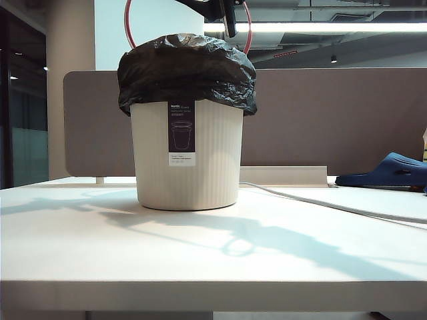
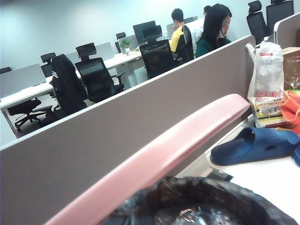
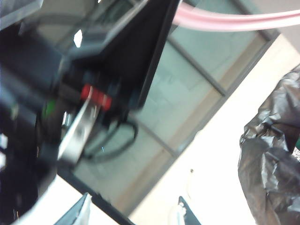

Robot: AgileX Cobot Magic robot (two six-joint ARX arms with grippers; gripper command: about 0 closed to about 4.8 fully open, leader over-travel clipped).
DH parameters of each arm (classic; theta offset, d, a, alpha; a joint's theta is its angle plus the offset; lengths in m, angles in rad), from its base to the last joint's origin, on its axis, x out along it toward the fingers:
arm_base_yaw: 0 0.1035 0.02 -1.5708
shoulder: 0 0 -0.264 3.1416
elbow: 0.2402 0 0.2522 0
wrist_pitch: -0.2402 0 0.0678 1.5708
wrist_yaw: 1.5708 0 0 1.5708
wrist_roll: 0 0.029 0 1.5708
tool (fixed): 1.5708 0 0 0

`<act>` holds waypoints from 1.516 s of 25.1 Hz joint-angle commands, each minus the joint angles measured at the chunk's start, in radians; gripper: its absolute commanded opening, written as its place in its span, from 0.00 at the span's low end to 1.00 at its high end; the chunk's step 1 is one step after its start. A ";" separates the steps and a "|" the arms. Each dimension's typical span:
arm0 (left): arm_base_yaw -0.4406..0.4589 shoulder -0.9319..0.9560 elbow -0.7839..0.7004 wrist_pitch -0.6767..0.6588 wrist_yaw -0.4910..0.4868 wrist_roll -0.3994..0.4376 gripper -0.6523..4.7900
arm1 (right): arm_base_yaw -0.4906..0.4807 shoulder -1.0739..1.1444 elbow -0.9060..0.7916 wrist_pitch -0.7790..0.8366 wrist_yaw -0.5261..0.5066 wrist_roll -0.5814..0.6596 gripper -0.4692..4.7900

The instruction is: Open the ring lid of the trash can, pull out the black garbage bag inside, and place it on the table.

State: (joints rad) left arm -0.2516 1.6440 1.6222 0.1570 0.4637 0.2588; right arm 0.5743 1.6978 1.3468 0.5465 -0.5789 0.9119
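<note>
Room: open office behind a grey-brown partition (image 1: 320,120), desks, black chairs and seated people beyond it in my left wrist view
Table (image 1: 200,253): white top, arm shadows falling across it, a pale cable (image 1: 333,205) trailing off to the right
Trash can (image 1: 188,157): cream, ribbed, upright near the middle of the table, dark label facing the exterior camera
Black garbage bag (image 1: 187,70): still inside the can, its glossy crinkled top bulging above and folded down over the rim
Ring lid (image 1: 248,30): pink hoop lifted clear of the can, standing on edge above the bag
Left gripper (image 1: 229,17): above the bag at the hoop's upper right, closed; the hoop runs slantwise right in front of my left wrist camera
Right gripper (image 3: 133,211): fingertips spread apart with nothing between them, beside the bag, looking up at my other arm and the hoop
Slipper (image 1: 390,170): dark blue, on the table at far right, well apart from the can
</note>
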 commanded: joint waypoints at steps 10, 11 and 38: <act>0.095 0.100 0.167 0.026 0.016 -0.005 0.11 | 0.000 -0.006 0.005 -0.077 -0.078 -0.108 0.53; 0.098 0.119 0.174 0.055 0.024 -0.005 0.11 | 0.000 -0.006 0.005 -0.099 -0.082 -0.135 0.53; 0.117 0.340 0.496 0.064 0.003 0.005 0.11 | 0.000 -0.006 0.005 -0.325 -0.227 -0.235 0.53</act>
State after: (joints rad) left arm -0.1356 1.9778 2.1159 0.2134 0.4847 0.2611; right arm 0.5724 1.6970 1.3457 0.2176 -0.7994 0.6857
